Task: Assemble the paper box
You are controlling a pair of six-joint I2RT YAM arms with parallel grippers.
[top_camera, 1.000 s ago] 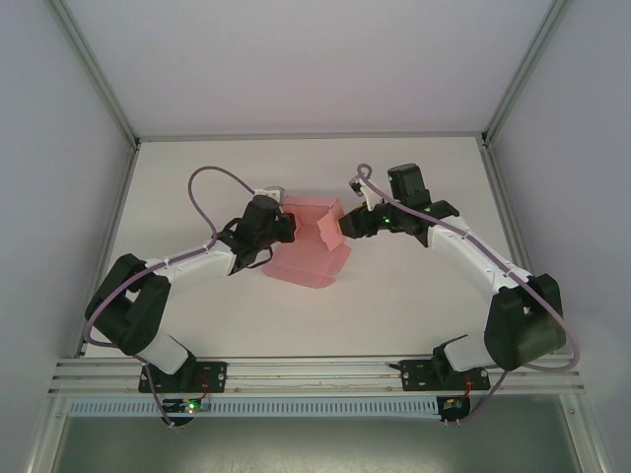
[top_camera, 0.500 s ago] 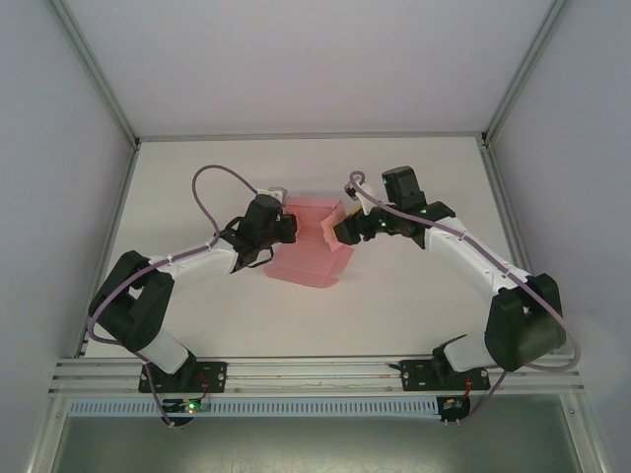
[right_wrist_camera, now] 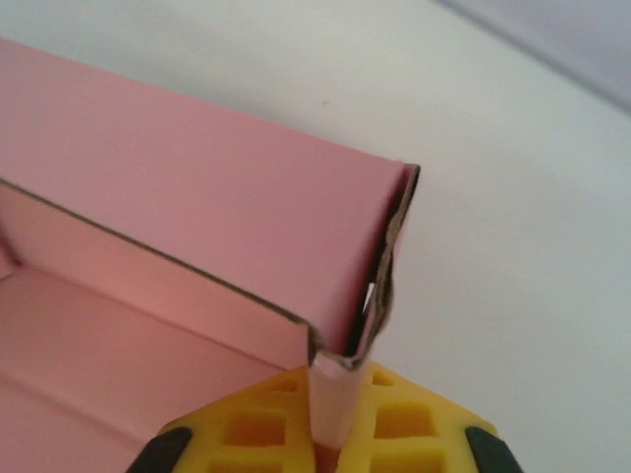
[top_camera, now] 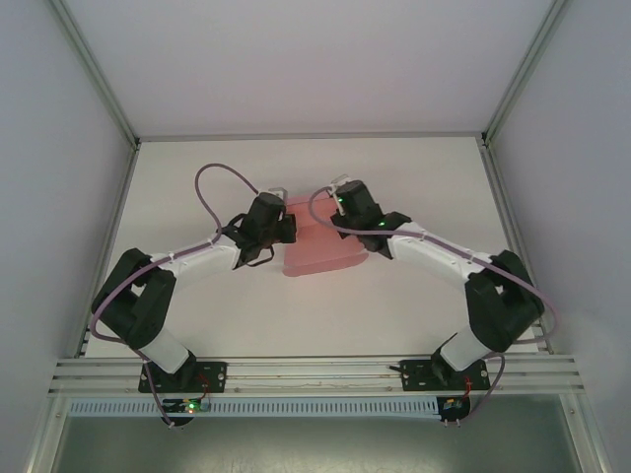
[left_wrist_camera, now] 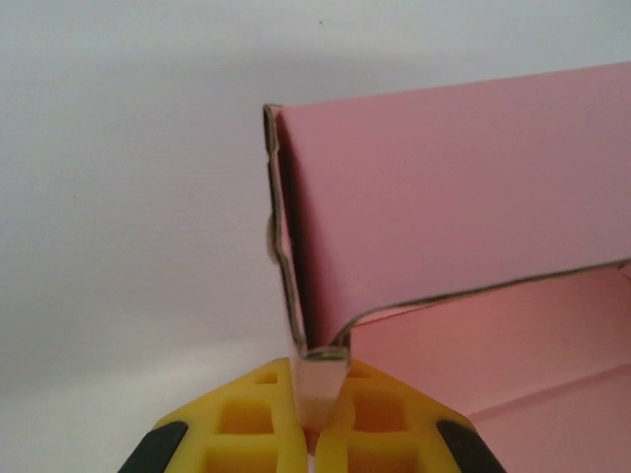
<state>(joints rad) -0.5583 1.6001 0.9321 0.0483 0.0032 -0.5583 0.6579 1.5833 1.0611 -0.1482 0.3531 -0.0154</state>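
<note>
The pink paper box (top_camera: 323, 254) lies partly folded on the middle of the white table (top_camera: 434, 177). My left gripper (top_camera: 287, 226) is at the box's left end and my right gripper (top_camera: 342, 215) at its far right corner. In the left wrist view the yellow-fingered left gripper (left_wrist_camera: 320, 382) is shut on the doubled corner of an upright pink wall (left_wrist_camera: 444, 207), with the box floor to the right. In the right wrist view the right gripper (right_wrist_camera: 335, 384) is likewise shut on the folded corner of the standing wall (right_wrist_camera: 197, 197).
Grey enclosure walls and metal frame posts (top_camera: 99, 79) border the table. A metal rail (top_camera: 315, 370) runs along the near edge by the arm bases. A purple cable (top_camera: 212, 182) loops above the left arm.
The right arm swung left from the box's right side to its far corner and its jaws closed on the wall. The box shifted slightly right. The left gripper kept its grip.
</note>
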